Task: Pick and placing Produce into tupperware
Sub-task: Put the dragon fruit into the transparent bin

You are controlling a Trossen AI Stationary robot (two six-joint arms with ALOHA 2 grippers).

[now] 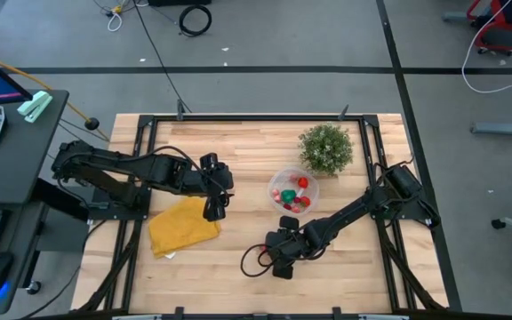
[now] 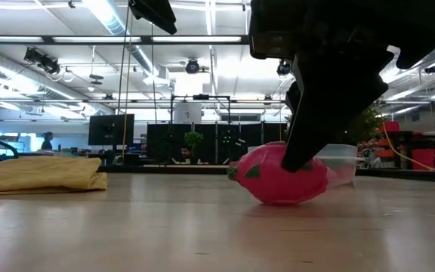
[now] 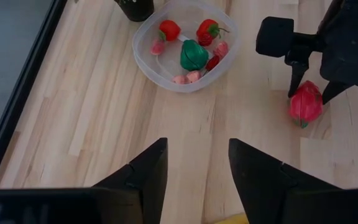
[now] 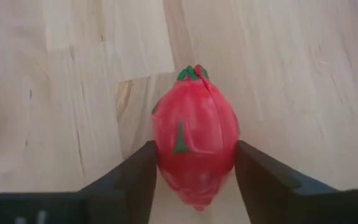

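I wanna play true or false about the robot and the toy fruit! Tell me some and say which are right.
1. The right claw has its fingers on both sides of a pink fruit lying on the table. True.
2. The clear bowl has nothing in it. False: it holds several small red and pink pieces and one green piece.
3. The left claw is holding a strawberry. False: its fingers are open with nothing between them.
4. A yellow cloth lies on the table. True.
5. The potted plant sits inside the bowl. False: it stands beside it.
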